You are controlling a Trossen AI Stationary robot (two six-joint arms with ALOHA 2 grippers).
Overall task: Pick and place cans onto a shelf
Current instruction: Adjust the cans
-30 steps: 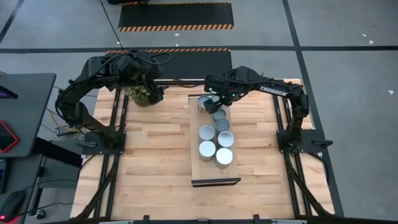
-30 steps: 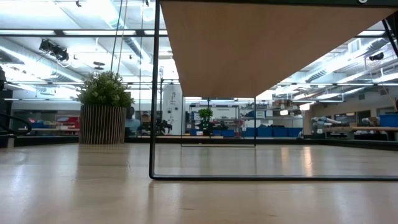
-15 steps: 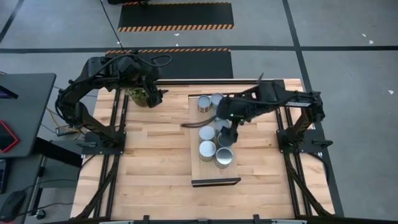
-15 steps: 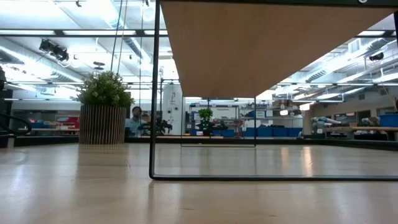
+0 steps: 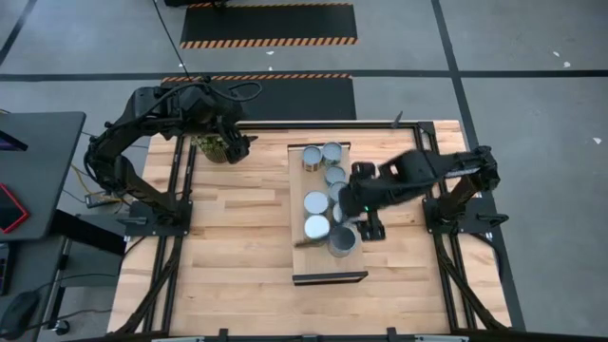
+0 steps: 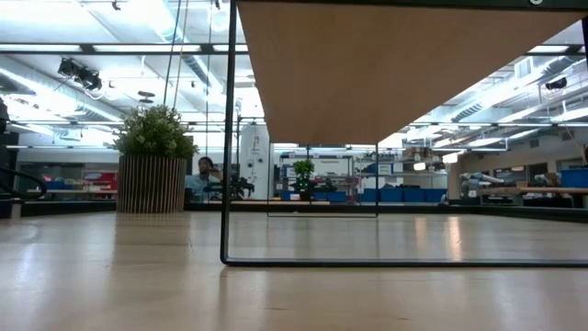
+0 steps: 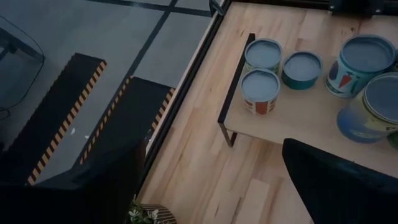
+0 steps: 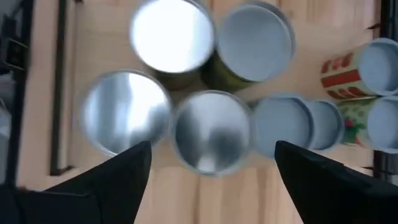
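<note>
Silvery cans (image 5: 316, 202) crowd the shelf (image 5: 299, 255) under the wide-spread right end effector (image 8: 208, 163).

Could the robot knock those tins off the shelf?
Maybe. The cans stand tightly packed on the narrow shelf, some near its edge. The right gripper hangs open just above them, so a small sideways slip could push one into its neighbours or over the side. The left gripper waits by the plant.

Overhead, table-level, two wrist views; cans (image 5: 316, 202) seemingly shared.
</note>
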